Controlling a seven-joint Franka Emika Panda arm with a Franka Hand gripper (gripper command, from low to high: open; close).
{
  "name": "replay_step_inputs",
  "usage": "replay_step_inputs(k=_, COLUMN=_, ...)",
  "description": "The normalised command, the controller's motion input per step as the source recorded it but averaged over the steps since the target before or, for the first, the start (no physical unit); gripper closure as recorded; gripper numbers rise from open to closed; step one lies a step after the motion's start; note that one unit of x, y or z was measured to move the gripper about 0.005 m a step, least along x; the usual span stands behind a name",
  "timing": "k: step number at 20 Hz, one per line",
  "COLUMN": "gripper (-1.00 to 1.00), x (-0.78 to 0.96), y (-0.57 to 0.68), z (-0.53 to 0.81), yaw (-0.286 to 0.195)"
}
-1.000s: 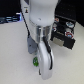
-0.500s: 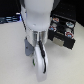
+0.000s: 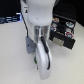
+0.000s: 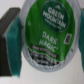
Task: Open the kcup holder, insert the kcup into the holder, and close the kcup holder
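The kcup [image 4: 47, 42] fills the wrist view: a green pod with a whitish rim and a printed green lid. It sits between my gripper's [image 4: 46, 44] fingers, and the teal pad of one finger [image 4: 10, 37] presses against its side. In the exterior view my gripper [image 3: 42, 62] hangs low over the table, with a bit of green [image 3: 36, 60] showing at its side. The kcup holder [image 3: 64, 29], a black box, stands behind the arm on the exterior view's right. Its drawer front looks pulled out, with small coloured spots inside.
The white table [image 3: 12, 55] spreads around the gripper. Dark equipment [image 3: 7, 20] stands at the back on the exterior view's left. The arm's white body [image 3: 36, 15] hides part of the holder.
The gripper has barely moved, only a little to the exterior view's right. The holder has not moved.
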Motion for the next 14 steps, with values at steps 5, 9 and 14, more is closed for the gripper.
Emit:
replay_step_inputs(k=5, gripper=1.0, x=0.0, y=0.49, z=0.75, yaw=0.115)
replay_step_inputs(k=9, gripper=1.0, x=0.0, y=0.46, z=0.71, yaw=0.132)
replay_step_inputs(k=14, gripper=1.0, x=-0.1, y=0.41, z=0.58, yaw=0.144)
